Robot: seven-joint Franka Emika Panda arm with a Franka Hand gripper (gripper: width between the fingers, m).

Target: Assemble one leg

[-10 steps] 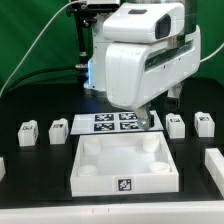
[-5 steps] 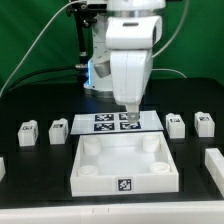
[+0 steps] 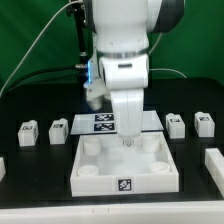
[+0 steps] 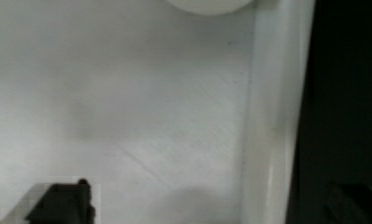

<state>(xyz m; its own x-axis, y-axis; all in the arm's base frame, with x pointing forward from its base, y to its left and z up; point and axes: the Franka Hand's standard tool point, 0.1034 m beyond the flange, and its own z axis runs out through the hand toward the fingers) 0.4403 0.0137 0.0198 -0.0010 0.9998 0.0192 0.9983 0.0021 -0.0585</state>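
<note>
Hanging low over the far edge of the panel (image 3: 125, 172), the gripper (image 3: 128, 138) points straight down, well apart from every leg. Open room lies on the black table (image 3: 40, 195) to either side of the panel. On the far side the panel's raised rim and the marker board (image 3: 92, 122) just beyond it close things in, and the arm (image 3: 125, 60) hides the board's middle. Four legs stand in a row level with the board: the nearest left leg (image 3: 58, 129) just off its end, the outer left leg (image 3: 28, 133) beyond that, and on the exterior view's right the nearest right leg (image 3: 176, 124) and the outer right leg (image 3: 204, 123). White pieces at both side edges of the exterior view are cut off and too partial to name. That view blurs the fingertips against the white panel. The wrist view supplies them: one dark finger (image 4: 58, 203) sits far off centre and a fainter shape opposite merges with the table, so the jaws read as spread, with bare panel floor between them. It also shows the rim up close and a round corner post (image 4: 209, 5), cut by the frame edge.
</note>
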